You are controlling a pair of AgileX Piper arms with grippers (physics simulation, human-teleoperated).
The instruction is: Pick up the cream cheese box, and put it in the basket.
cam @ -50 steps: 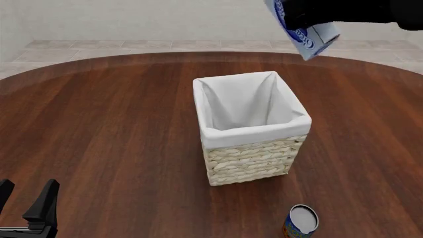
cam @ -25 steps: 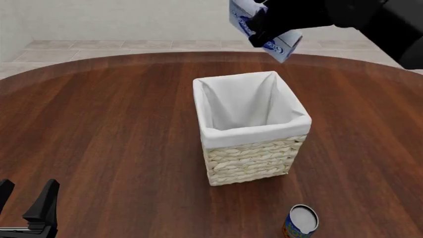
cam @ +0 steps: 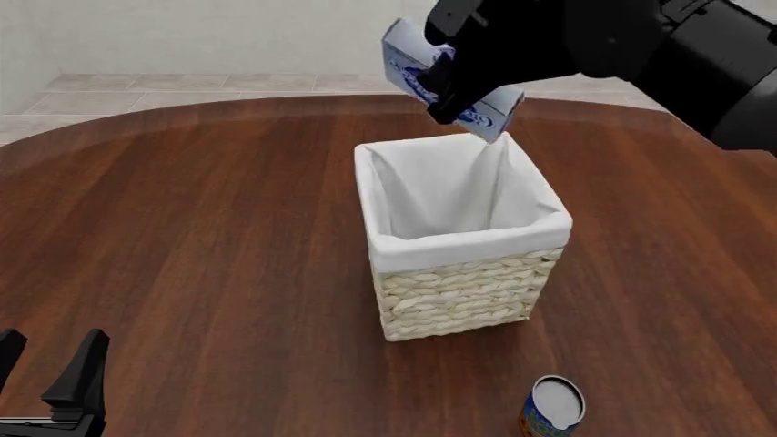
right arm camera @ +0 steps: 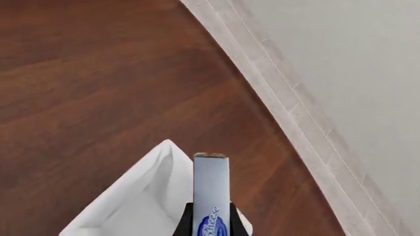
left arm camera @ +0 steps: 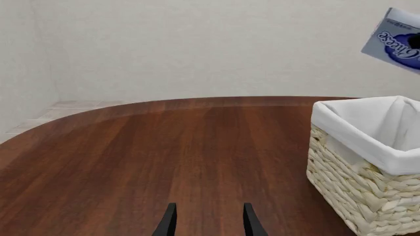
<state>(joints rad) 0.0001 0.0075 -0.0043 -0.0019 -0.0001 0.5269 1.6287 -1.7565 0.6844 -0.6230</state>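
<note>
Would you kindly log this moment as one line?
right gripper: holding cream cheese box above basket far rim | left gripper: open, idle

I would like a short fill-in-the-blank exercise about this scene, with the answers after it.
1. The right gripper holds the cream cheese box above the far edge of the ____.
2. The left gripper is ____.
3. The can stands on the ____.

Missing words: basket; open; table

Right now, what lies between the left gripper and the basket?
Only bare wooden table. In the front view the left gripper sits low and open, and nothing stands between it and the basket. The left wrist view shows the same.
</note>
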